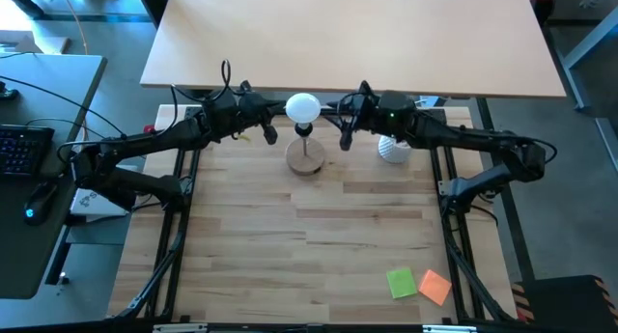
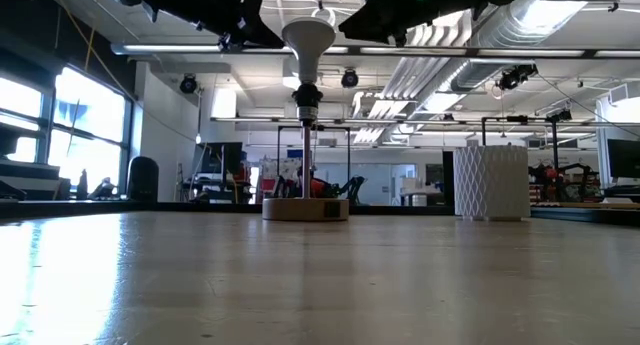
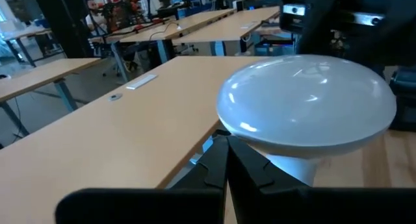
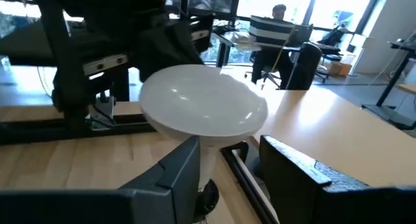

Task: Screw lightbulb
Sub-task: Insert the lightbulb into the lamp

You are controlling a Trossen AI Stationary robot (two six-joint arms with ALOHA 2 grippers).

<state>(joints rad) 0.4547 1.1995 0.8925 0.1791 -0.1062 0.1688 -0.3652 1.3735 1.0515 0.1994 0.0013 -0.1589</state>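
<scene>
The white lightbulb [image 1: 302, 107] stands upright, its narrow end in the black socket [image 2: 308, 95] on top of the stem of the round wooden lamp base [image 1: 306, 157], near the table's far edge. My left gripper [image 1: 268, 132] is shut and hovers just left of the bulb; in its wrist view its tips [image 3: 225, 143] point at the underside of the bulb's head [image 3: 305, 100]. My right gripper [image 1: 346, 135] is open and hovers just right of the bulb. In the right wrist view the bulb [image 4: 201, 107] shows ahead of its fingers [image 4: 175, 172].
A white ribbed cup [image 1: 393, 150] stands right of the lamp base, under my right arm. A green note [image 1: 401, 282] and an orange note [image 1: 435, 287] lie at the near right corner. A tan table [image 1: 348, 34] adjoins the far edge.
</scene>
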